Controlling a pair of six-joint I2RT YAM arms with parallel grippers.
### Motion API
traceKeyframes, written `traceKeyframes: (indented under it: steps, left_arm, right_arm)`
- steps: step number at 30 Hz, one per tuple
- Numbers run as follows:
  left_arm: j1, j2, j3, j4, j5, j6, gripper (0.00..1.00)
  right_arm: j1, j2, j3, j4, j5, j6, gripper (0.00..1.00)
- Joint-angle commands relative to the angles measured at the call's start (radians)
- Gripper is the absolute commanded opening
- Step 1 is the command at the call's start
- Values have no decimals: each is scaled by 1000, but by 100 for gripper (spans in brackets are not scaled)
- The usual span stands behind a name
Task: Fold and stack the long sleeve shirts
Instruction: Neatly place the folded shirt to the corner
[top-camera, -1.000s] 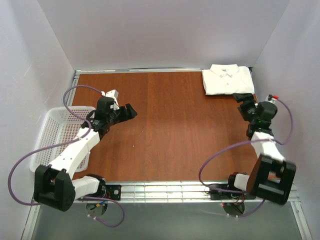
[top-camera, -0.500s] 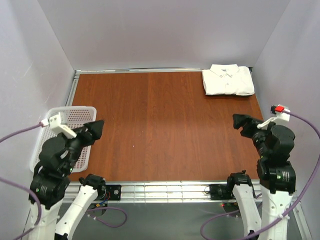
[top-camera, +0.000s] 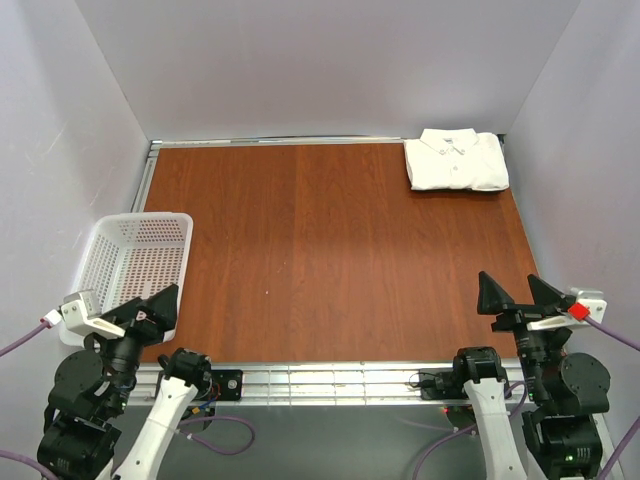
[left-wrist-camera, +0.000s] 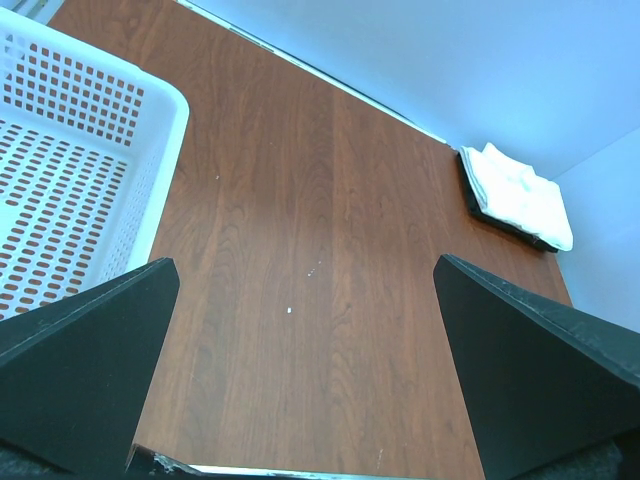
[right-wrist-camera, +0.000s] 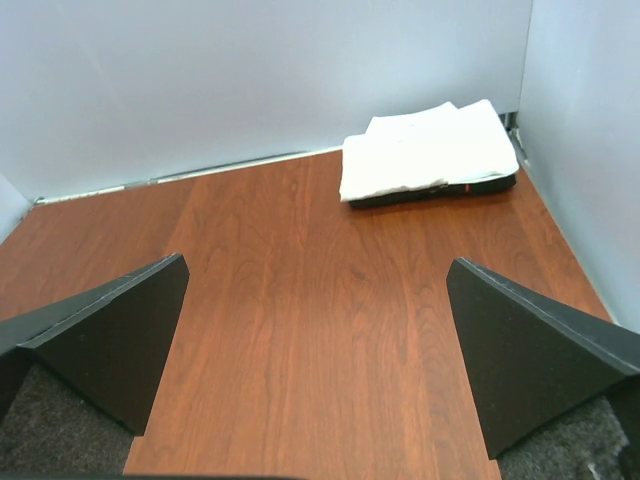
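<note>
Long sleeve shirts (top-camera: 456, 160): folded, stacked in upper right corner of tabletop (top-camera: 330, 250). White shirt (right-wrist-camera: 420, 150) on top, soft cloth, collar showing; dark shirt (right-wrist-camera: 440, 192) beneath hidden from above, only a thin edge in wrist views, stripes unreadable. Left tool (left-wrist-camera: 305, 262) and right tool (right-wrist-camera: 316, 260): black wedge jaws wide apart, empty. Perforated white basket (top-camera: 150, 216) at left, cut off in left wrist view.

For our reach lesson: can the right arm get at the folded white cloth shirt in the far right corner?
Probably yes: only bare brown wooden table separates the open right gripper from the folded white cloth shirt, though it lies far off.
</note>
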Motion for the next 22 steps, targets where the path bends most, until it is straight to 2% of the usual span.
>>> traceKeyframes:
  steps: [1, 22]
  left_arm:
    - [5, -8, -11, -24, 6, 30, 98]
    - [5, -35, -60, 12, -40, 10, 98]
  right_arm:
    - [8, -25, -50, 36, -5, -10, 99]
    - [6, -9, -67, 68, -12, -10, 98]
